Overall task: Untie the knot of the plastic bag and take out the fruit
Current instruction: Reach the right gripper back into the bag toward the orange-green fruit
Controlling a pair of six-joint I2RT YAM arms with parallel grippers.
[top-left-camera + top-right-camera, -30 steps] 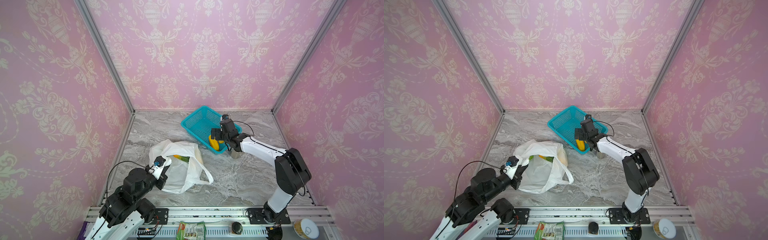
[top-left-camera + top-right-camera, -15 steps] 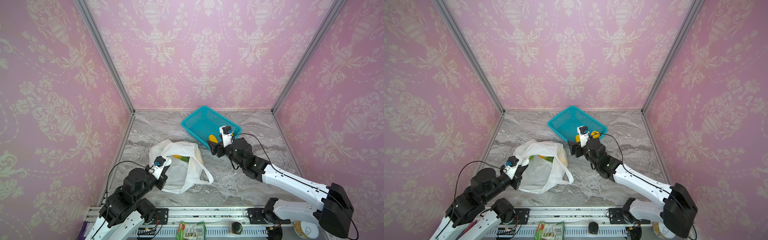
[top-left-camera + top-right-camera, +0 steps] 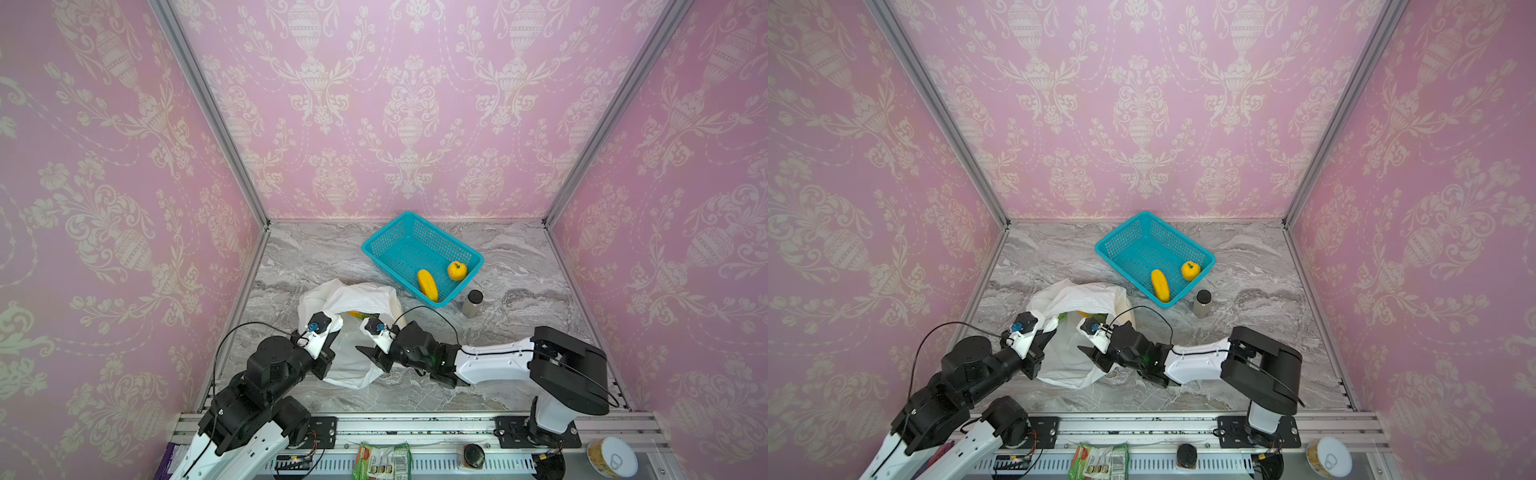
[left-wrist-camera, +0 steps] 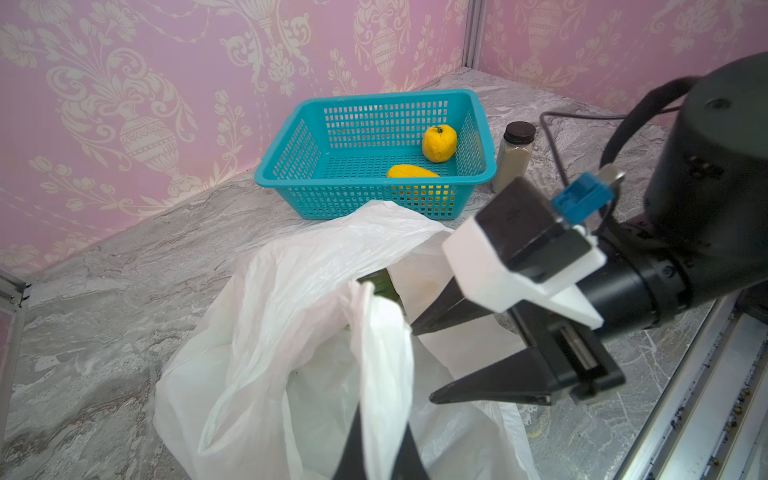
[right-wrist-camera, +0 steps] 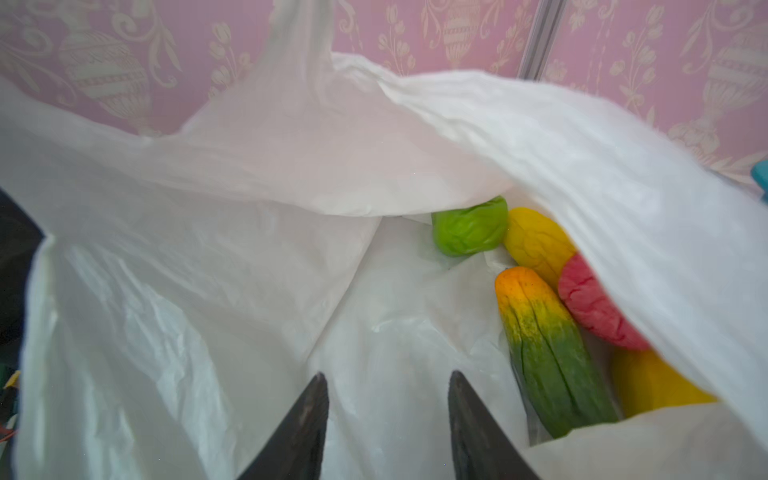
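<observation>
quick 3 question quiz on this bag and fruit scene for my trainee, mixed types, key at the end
1. True or false: the teal basket holds three fruits.
2. The left gripper is: A) shut on the plastic bag; B) open above the basket; C) shut on a fruit.
3. In the right wrist view, which fruit lies nearest the right gripper?
Key: 1 false, only the yellow apple and the long yellow fruit; 2 A; 3 the orange-green mango.
</observation>
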